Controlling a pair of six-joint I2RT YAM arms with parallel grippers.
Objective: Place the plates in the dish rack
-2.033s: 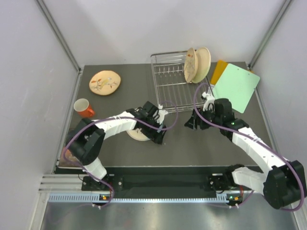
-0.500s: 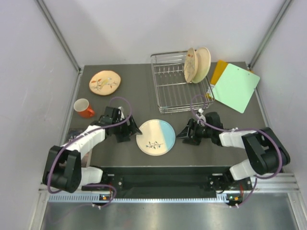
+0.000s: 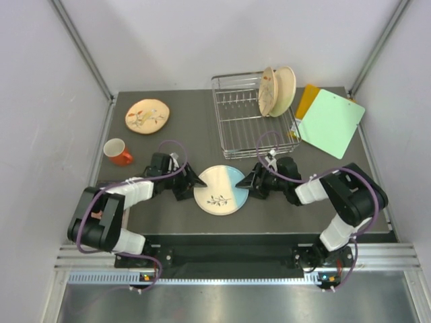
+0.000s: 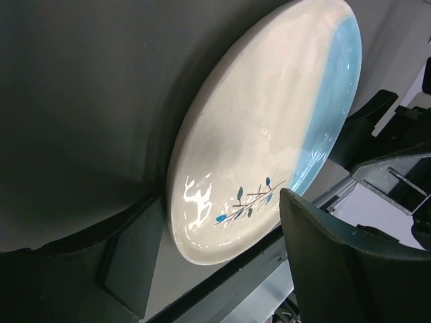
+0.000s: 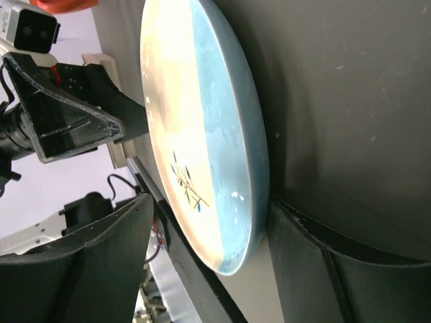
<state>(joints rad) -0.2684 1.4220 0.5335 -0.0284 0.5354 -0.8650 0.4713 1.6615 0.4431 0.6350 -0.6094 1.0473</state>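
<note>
A white-and-light-blue plate point(image 3: 221, 190) with a leaf sprig lies flat on the dark table near the front. My left gripper point(image 3: 192, 183) is at its left rim and my right gripper point(image 3: 248, 183) at its right rim. In the left wrist view the plate point(image 4: 269, 128) has its rim between the open gripper point(image 4: 222, 262). In the right wrist view one finger point(image 5: 323, 262) lies under the plate point(image 5: 202, 134) rim and the other stands apart, so this gripper point(image 5: 209, 269) is open too. Two plates point(image 3: 276, 91) stand in the dish rack point(image 3: 242, 128). A tan plate point(image 3: 147, 116) lies at the back left.
A small red cup point(image 3: 118, 151) stands at the left, behind my left arm. A green board point(image 3: 331, 121) and an orange board point(image 3: 308, 99) lie right of the rack. The table's front edge runs just below the plate.
Both grippers have closed in on the plate from either side, the left from the left and the right from the right. The left jaws have narrowed.
</note>
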